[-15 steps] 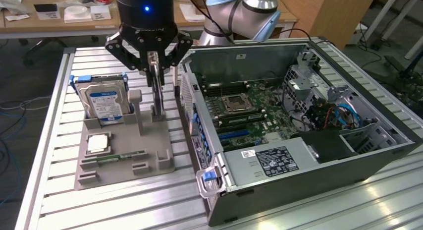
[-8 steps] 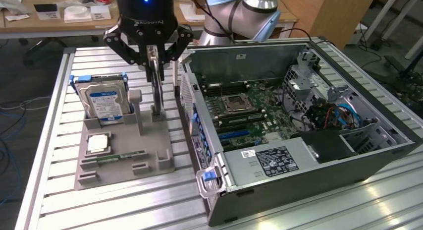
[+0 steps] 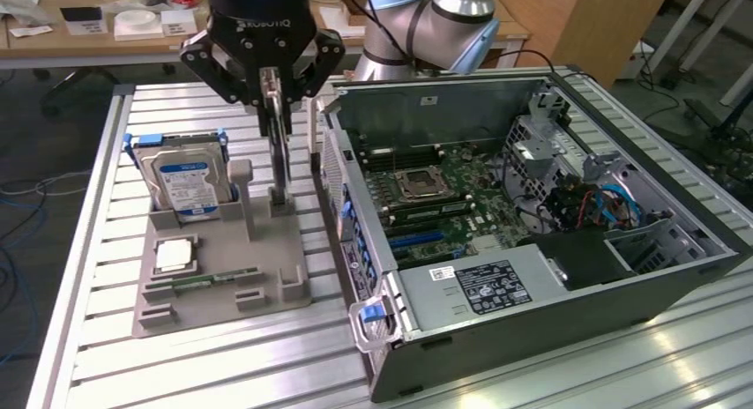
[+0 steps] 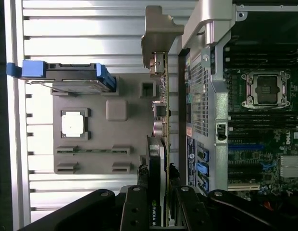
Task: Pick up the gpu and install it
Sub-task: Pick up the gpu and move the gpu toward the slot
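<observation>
- The fingers (image 3: 270, 96) were closed partway, gripping the top edge of the graphics card (image 3: 280, 162).
- The card stood upright in the grey holder (image 3: 224, 290) on the counter (image 3: 94, 250), just beside the open computer case (image 3: 565, 321).
- This looked like the pick-up step, and it would call for a straight lift.

ROBOTIQ in white across the body of the gripper (image 3: 274, 99). NVIDIA runs along the dark edge of the gpu (image 4: 156, 159). On the motherboard (image 4: 264, 139), that looks like DELL.
</observation>
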Controlling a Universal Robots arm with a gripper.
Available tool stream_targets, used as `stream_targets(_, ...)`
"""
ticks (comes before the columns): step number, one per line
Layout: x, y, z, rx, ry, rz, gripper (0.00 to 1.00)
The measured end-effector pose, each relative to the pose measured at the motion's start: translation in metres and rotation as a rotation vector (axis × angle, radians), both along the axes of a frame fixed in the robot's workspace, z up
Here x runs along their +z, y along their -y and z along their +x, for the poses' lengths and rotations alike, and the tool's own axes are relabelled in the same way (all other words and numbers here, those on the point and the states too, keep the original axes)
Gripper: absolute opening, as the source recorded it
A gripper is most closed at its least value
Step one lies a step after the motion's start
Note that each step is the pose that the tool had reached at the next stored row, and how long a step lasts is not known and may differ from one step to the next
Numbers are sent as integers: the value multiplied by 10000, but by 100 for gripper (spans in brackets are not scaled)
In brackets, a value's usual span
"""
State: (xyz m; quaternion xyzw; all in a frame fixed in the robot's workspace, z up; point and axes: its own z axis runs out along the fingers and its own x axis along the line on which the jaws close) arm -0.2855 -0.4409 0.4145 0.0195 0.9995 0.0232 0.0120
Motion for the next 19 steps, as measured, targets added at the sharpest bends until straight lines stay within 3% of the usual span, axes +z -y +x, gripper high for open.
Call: stream_targets(19,49,0,1,0,1,0,27)
